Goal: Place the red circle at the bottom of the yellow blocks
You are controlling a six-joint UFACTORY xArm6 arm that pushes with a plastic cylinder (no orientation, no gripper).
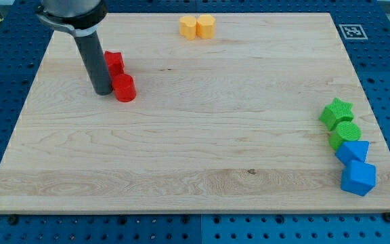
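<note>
The red circle [124,89] lies on the wooden board at the view's upper left. My tip [103,91] touches its left side. The red star [115,64] sits just above the circle, partly hidden behind the rod. Two yellow blocks [189,27] [206,26] sit side by side at the board's top edge, well to the upper right of the red circle.
A green star [336,112], a green circle [344,134] and two blue blocks [353,151] [358,178] form a column near the board's right edge. The board [195,149] lies on a blue perforated table.
</note>
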